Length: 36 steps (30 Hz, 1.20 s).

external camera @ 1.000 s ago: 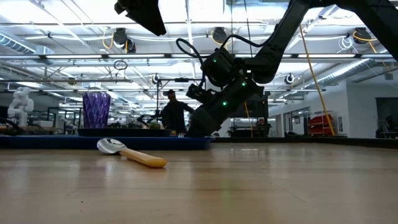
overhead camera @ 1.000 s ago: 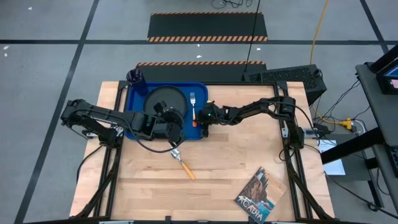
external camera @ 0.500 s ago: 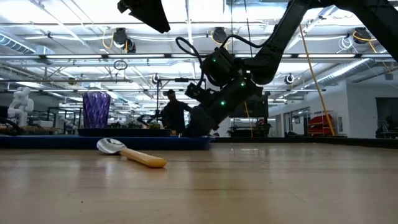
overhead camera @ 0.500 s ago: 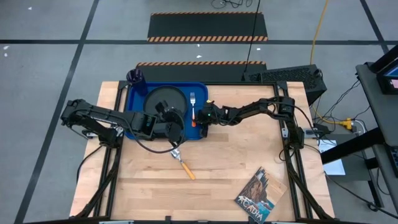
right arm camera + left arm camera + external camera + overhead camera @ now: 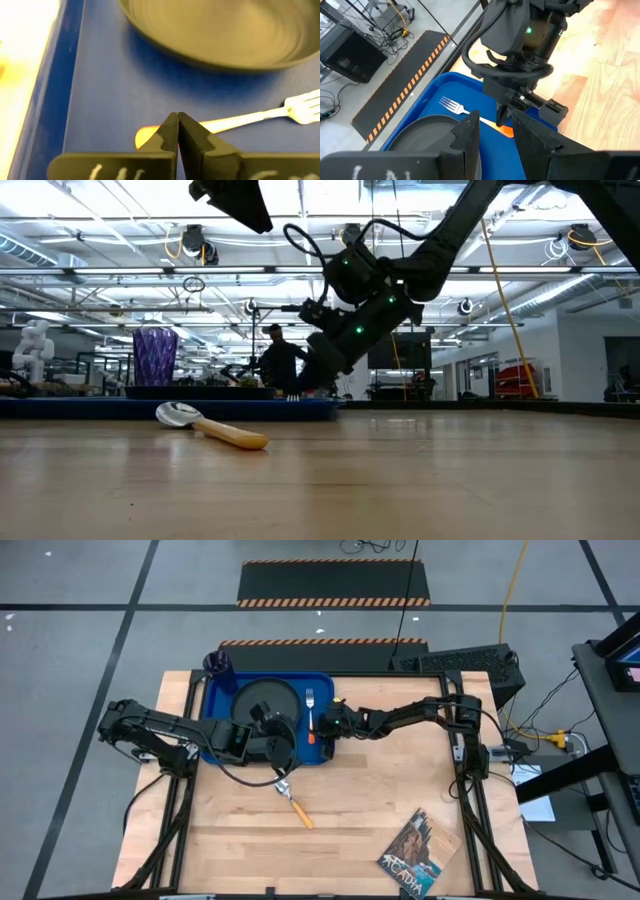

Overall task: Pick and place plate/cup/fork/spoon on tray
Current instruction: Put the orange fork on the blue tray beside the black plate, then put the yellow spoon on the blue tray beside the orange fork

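The blue tray (image 5: 222, 725) lies at the table's far left. On it lie the black plate (image 5: 268, 700) and the fork (image 5: 310, 705), tines toward the far edge, orange handle (image 5: 506, 131) toward the near edge. The purple cup (image 5: 220, 668) stands at the tray's far left corner. The spoon (image 5: 293, 798) lies on the bare table near the tray, bowl toward the tray. My right gripper (image 5: 177, 125) is shut, fingers pointing down just over the fork's handle end. My left gripper (image 5: 495, 145) is open and empty above the tray's near edge, beside the plate. My right gripper's shut fingertips (image 5: 170, 131) stand over the fork where the shaft meets the orange handle (image 5: 146, 136), coming from above. Nothing is between them. I cannot tell whether they touch the fork, which lies flat on the tray.
A magazine (image 5: 415, 855) lies near the table's near right corner. A black keyboard (image 5: 460, 662) sits beyond the far right edge. A person (image 5: 280, 365) stands in the room behind. Bare wood spreads around the spoon.
My right arm's wrist has risen a little over the fork and the gripper has kept about the same tilt. The fork stays flat on the tray.
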{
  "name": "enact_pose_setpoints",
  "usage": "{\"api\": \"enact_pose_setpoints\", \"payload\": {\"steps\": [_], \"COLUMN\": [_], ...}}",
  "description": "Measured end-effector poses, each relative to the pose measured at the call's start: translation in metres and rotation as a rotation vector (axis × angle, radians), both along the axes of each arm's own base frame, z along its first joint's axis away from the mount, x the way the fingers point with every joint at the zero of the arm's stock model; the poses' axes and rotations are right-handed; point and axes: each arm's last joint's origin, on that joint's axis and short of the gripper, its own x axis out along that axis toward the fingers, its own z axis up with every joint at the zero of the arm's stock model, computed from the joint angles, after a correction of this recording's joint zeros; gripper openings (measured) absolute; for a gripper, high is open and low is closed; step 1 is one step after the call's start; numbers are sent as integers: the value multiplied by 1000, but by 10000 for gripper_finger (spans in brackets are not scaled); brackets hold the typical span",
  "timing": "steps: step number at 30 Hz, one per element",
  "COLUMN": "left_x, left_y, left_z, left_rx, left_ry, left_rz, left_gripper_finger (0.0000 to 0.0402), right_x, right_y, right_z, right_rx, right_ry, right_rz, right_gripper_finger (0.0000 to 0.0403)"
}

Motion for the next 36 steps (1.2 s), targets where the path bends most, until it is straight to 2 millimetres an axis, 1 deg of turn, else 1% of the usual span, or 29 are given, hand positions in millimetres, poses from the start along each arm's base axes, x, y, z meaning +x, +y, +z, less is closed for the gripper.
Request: {"api": "enact_pose_setpoints", "payload": {"steps": [4, 8, 14, 26, 29, 32, 36], "left_x": [0, 0, 1, 4, 4, 4, 4], "left_y": [0, 0, 0, -1, -1, -1, -2], "left_z": [0, 0, 1, 3, 3, 3, 3], "left_rx": [3, 2, 0, 3, 9, 9, -7], "left_ry": [3, 1, -12, -41, -35, -34, -35], "left_rz": [-3, -3, -3, -14, -20, -21, -34], "left_gripper_finger": [120, 120, 120, 120, 120, 120, 120], "right_x": [0, 0, 3, 3, 1, -1, -5], "right_y": [0, 0, -1, -1, 2, 6, 14], "right_z": [-4, -14, -25, -26, -19, -7, 25], "right_rx": [6, 24, 27, 31, 33, 34, 43], "right_ry": [9, 34, 18, 33, 35, 32, -14], "right_rz": [-1, -11, -15, -13, -7, -1, 4], "right_gripper_finger": [0, 0, 0, 0, 0, 0, 0]}}
